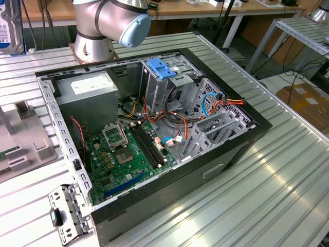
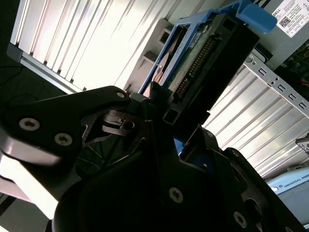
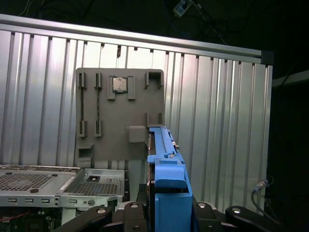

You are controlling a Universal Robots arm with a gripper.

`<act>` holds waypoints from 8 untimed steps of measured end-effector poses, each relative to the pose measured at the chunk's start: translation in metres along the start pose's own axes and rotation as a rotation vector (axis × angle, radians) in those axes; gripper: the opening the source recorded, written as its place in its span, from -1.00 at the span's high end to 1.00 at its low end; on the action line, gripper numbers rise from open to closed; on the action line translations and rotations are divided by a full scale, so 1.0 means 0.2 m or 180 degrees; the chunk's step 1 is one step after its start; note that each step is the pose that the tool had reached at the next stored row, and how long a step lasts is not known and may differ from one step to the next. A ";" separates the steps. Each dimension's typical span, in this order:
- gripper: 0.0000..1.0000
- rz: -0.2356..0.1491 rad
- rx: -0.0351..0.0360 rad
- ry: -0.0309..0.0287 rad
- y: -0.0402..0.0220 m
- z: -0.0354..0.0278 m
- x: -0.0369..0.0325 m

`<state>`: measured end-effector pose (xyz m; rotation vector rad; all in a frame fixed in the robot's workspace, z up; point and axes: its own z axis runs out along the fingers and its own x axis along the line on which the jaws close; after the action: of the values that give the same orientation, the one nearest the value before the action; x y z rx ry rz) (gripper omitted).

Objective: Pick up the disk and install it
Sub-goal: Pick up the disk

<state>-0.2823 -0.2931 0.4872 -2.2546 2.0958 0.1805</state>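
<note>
The gripper (image 3: 169,213) is clamped shut on the disk (image 3: 164,159), holding it edge-on in the air above the table (image 3: 217,121). Its fingertips are mostly buried behind the blue carrier, and in the exterior view the disk (image 1: 9,28) is cut off at the top corner on that view's left. The open case (image 1: 169,200) has the motherboard (image 1: 123,159), power supply (image 1: 87,92), cables and drive cage (image 1: 164,85) inside, and the grey tray (image 3: 120,140) holds 1 chip (image 3: 119,83).

disk (image 1: 9,27) partly past exterior view's edge
</note>
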 end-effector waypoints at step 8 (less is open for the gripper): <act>0.27 0.0000 0.0000 0.0000 -0.019 -0.001 0.014</act>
<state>-0.2783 -0.2956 0.4869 -2.2546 2.0958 0.1804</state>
